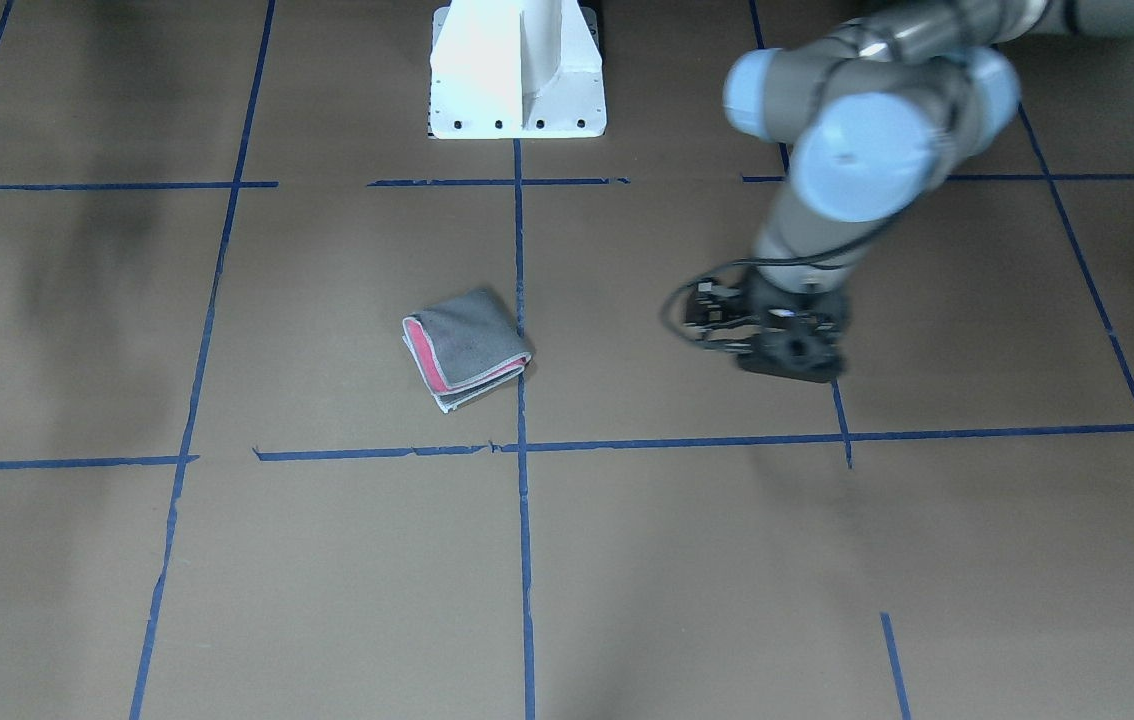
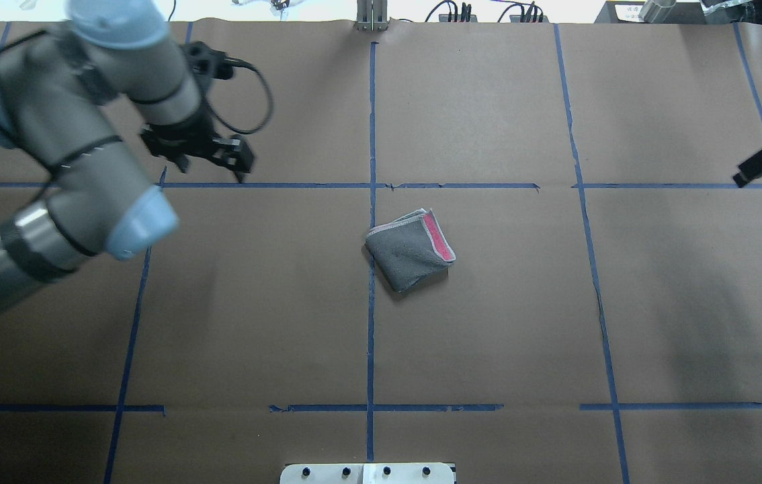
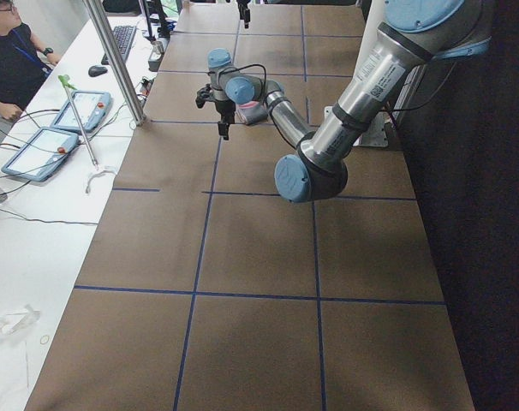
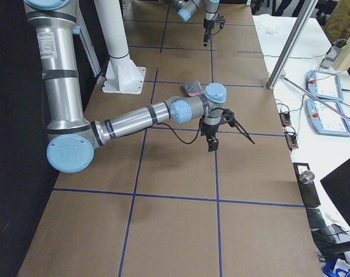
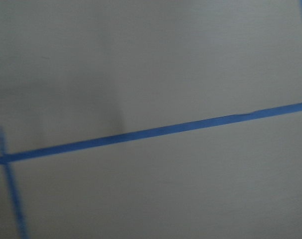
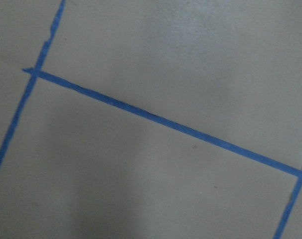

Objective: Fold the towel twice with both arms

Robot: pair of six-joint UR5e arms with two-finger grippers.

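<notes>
The towel (image 2: 411, 249) lies folded into a small square near the table's middle, grey face up, with a pink strip and whitish edge along one side. It also shows in the front view (image 1: 467, 348) and the right side view (image 4: 193, 88). My left gripper (image 2: 205, 168) hovers open and empty over the far left of the table, well apart from the towel; it shows from above in the front view (image 1: 789, 345). My right gripper (image 2: 760, 124) is at the far right edge, open and empty, with its fingers spread wide.
The brown paper table top (image 2: 488, 323) is marked with blue tape lines (image 2: 370, 302). The white pedestal base (image 1: 517, 70) stands at the robot's side. Tablets (image 3: 45, 137) and cables lie on the white bench beyond the table's far edge.
</notes>
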